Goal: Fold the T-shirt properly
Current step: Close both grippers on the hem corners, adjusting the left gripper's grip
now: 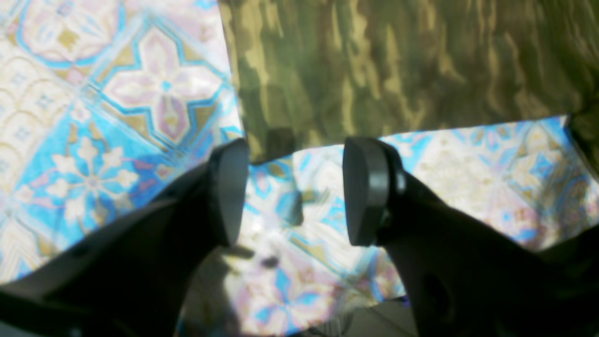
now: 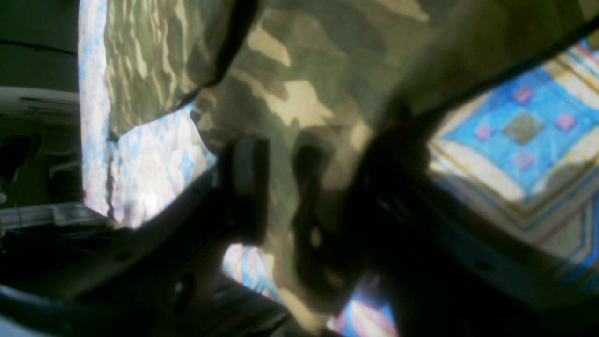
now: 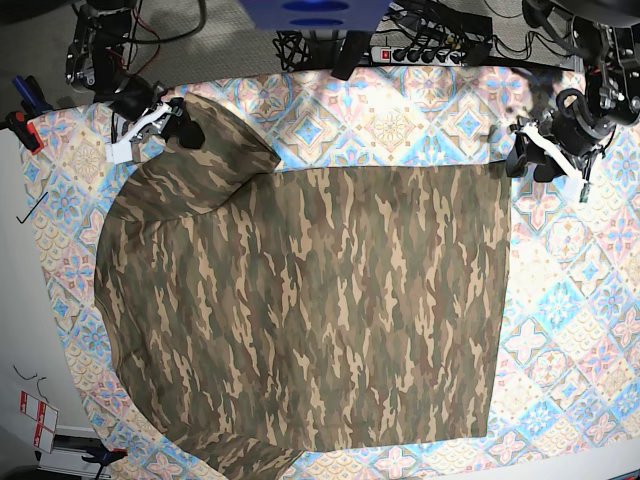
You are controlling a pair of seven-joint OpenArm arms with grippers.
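Covering the patterned tablecloth (image 3: 590, 330), the T-shirt (image 3: 310, 310); right end effector (image 2: 281, 187) part open around fabric, left end effector (image 1: 295, 187) wide, empty

The T-shirt (image 3: 300, 300) lies flat and covers most of the tile-patterned cloth (image 3: 570, 330). Beside the T-shirt's straight hem edge there is a wide bare strip of cloth with nothing on it, so a gripper could pass there. Above the T-shirt there is a thinner bare strip. The left gripper (image 1: 295, 187) hangs just off the T-shirt's hem corner, with bare cloth between its 2 parted fingers. At the T-shirt's other top corner, bunched fabric fills the right gripper (image 2: 299, 187). A power strip (image 3: 425, 52) and cables (image 3: 120, 30) crowd the space past the cloth above the T-shirt.
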